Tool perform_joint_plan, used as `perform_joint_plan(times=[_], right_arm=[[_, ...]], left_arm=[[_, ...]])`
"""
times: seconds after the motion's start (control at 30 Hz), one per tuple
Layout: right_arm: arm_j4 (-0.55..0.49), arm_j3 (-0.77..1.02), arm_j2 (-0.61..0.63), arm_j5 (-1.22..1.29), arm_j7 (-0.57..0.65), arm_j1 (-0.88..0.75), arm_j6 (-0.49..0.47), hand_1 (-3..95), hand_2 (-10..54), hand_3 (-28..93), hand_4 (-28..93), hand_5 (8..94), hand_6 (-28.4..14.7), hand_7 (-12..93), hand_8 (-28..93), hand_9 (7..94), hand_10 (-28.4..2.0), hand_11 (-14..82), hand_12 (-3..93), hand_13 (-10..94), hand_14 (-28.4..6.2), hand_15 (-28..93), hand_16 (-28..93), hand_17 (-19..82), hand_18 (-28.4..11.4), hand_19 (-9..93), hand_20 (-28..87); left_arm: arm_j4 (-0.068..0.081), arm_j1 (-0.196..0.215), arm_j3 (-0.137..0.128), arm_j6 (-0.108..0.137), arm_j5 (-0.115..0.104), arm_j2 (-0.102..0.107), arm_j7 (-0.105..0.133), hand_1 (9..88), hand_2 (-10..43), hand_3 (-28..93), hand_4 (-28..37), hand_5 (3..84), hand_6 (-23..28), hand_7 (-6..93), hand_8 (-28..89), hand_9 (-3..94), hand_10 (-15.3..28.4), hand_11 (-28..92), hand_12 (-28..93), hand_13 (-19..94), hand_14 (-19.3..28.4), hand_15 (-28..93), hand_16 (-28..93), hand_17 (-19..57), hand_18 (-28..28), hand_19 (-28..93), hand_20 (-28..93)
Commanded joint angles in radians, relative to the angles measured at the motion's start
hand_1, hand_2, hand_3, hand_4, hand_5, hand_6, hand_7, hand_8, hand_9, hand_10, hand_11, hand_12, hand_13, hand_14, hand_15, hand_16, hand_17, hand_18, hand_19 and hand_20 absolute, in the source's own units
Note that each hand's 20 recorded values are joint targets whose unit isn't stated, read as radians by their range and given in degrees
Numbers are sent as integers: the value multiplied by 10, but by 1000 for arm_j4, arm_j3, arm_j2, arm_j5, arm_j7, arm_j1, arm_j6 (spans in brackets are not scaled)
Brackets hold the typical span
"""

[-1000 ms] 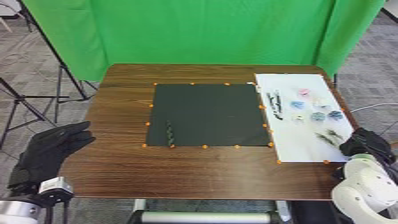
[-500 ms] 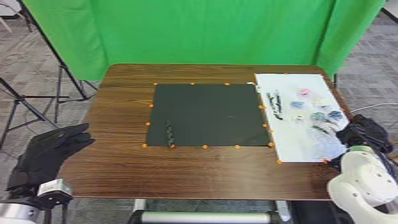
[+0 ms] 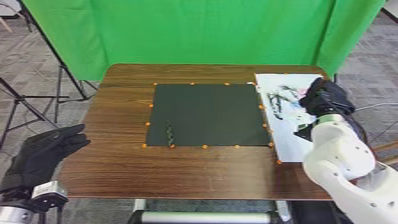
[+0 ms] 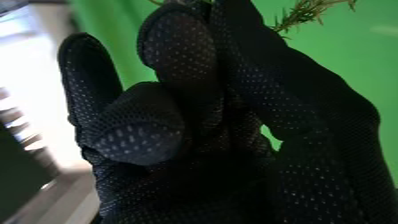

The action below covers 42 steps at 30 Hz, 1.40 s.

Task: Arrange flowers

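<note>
Pinching a sprig (image 4: 307,14), the right hand (image 3: 326,96) hangs over the white sheet, green curtain (image 3: 213,37) beyond.

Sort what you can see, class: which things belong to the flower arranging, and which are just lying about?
For the job:
- black sheet with a slim stem on it
- white sheet with dark stems on it
- green sprig in the right hand

Just about:
- green curtain
- stand on the left
- pale cable on the right

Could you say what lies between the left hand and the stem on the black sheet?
In the head view, bare table, then a strip of sheet, lie between left hand and stem.
</note>
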Motion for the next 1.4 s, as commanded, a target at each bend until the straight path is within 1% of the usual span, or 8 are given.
perform_joint_plan(times=[0.03, 0.07, 0.37, 0.7, 1.0, 1.23, 1.3, 1.4], right_arm=[[54, -277, -232, -17, -58, 197, -89, 551, -95, 772, -280, 863, -37, 253, 157, 890, -106, 407, 322, 876, -62, 685, 244, 457, -210, 932, -123], [72, -307, -258, -20, -60, 211, -104, 551, -95, 772, -279, 863, -37, 252, 157, 891, -107, 407, 322, 877, -63, 685, 244, 457, -210, 932, -122], [212, -419, -412, -65, -42, 234, -191, 549, -95, 772, -277, 865, -37, 249, 160, 891, -107, 408, 321, 879, -63, 684, 245, 454, -213, 932, -112], [313, -428, -485, -80, -2, 227, -242, 540, -95, 772, -272, 863, -31, 253, 159, 892, -112, 413, 318, 879, -64, 684, 247, 454, -213, 932, -109], [308, -410, -549, -100, -16, 200, -294, 503, -95, 731, -254, 862, -35, 258, 147, 879, -126, 453, 255, 875, -66, 682, 249, 452, -216, 932, -107], [273, -427, -549, -63, 3, 204, -340, 451, -95, 730, -251, 862, -39, 243, 137, 877, -132, 449, 246, 875, -72, 684, 247, 452, -222, 932, -104], [271, -430, -547, -62, 0, 208, -340, 411, -94, 744, -245, 860, -43, 223, 98, 876, -139, 440, 242, 870, -78, 684, 248, 448, -230, 932, -107], [273, -426, -546, -55, 6, 211, -351, 375, -76, 750, -231, 862, -42, 243, -67, 873, -147, 433, 241, 863, -84, 688, 244, 444, -235, 932, -116]], left_arm=[[0, -20, 9, -4, 4, -1, -30, 319, 33, 782, -145, 541, 154, 151, -92, 450, 220, 430, 113, 307, 261, 632, -129, -87, 205, 586, 157], [1, -30, 11, -9, 7, -5, -43, 319, 33, 782, -145, 541, 154, 151, -92, 450, 221, 430, 113, 307, 261, 632, -130, -87, 205, 586, 157], [12, -79, 16, -26, 21, 1, -75, 318, 34, 781, -144, 541, 155, 151, -91, 449, 220, 429, 113, 306, 262, 632, -130, -87, 205, 586, 157], [22, -102, 37, -33, 21, 12, -66, 316, 33, 783, -141, 541, 155, 151, -92, 450, 221, 430, 112, 307, 261, 633, -130, -87, 205, 586, 157], [24, -117, 44, -33, 24, 22, -75, 317, 33, 784, -141, 541, 155, 150, -92, 450, 220, 430, 112, 308, 261, 633, -130, -87, 205, 587, 156], [13, -98, 25, -29, 28, 19, -86, 318, 34, 785, -140, 541, 155, 152, -92, 450, 220, 431, 113, 307, 260, 632, -130, -87, 205, 586, 156], [8, -83, 23, -20, 24, 23, -74, 319, 35, 784, -140, 541, 154, 152, -92, 450, 220, 430, 112, 307, 261, 633, -130, -87, 205, 587, 156], [10, -87, 26, -23, 26, 21, -78, 319, 36, 784, -139, 542, 155, 151, -92, 450, 220, 430, 112, 307, 260, 633, -130, -87, 205, 587, 156]])
